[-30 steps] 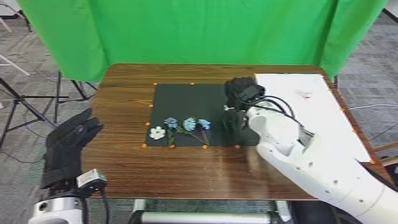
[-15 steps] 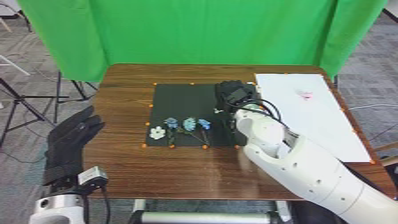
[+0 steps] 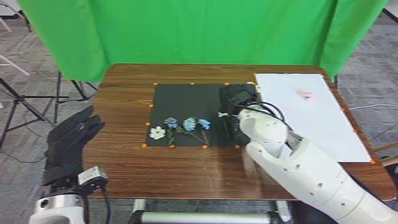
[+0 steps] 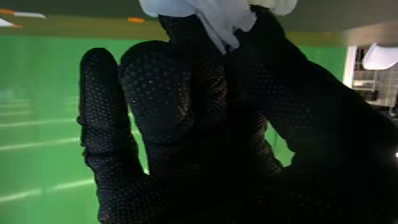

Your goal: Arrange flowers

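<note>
In the head view my right hand is over the right part of the black mat, near its border with the white sheet. The right wrist view shows my right hand with thumb and fingers pinching a white flower; its stem is hidden. My left hand is open beyond the table's left edge. Toward the mat's near left lie a white flower and blue flowers with green stems. A pale pink flower rests on the white sheet.
The brown wooden table surrounds the mat and the sheet. Small orange markers line their edges. A green curtain hangs behind the table's far edge. My right forearm crosses the table's near right part.
My right hand and arm have shifted somewhat left and back toward me, with the white flower still held. The left hand and the flowers lying on the mat have stayed put.
</note>
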